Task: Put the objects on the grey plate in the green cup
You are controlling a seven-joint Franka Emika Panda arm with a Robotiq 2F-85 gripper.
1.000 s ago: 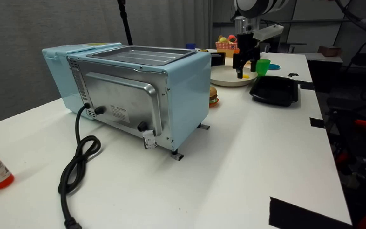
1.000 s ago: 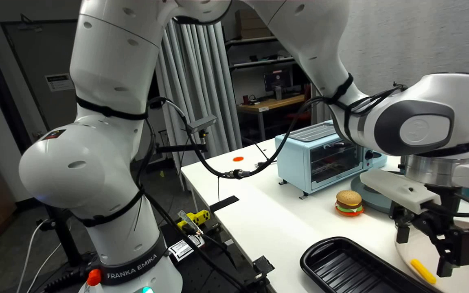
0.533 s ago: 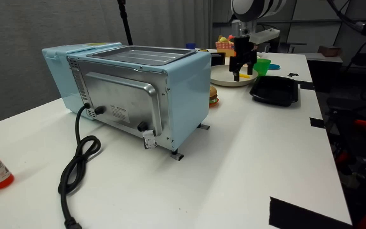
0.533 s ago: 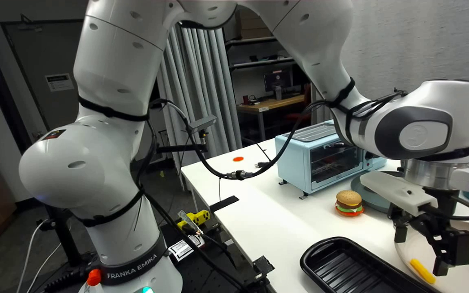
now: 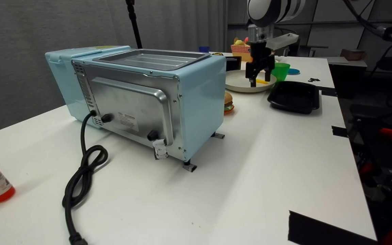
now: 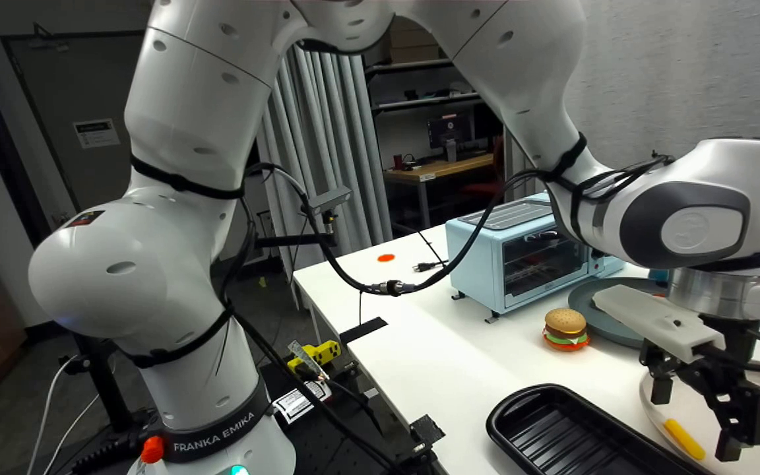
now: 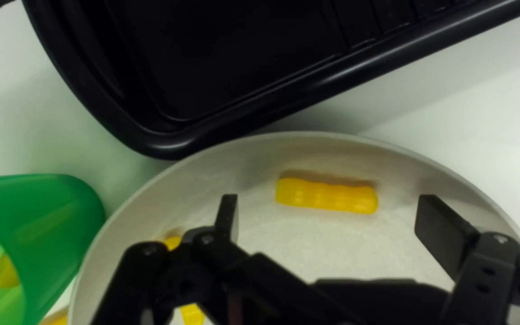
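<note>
Compared with a second ago: gripper (image 6: pixel 695 427) sits lower over the grey plate (image 5: pixel 238 81) in both exterior views; arm cable (image 6: pixel 391 287) also hangs lower. In an exterior view, the gripper now hides less of a yellow piece (image 5: pixel 262 81).

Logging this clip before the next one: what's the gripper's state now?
Gripper: open, holding nothing; its fingers stand apart, and the long yellow piece lies ungripped on the grey plate.
</note>
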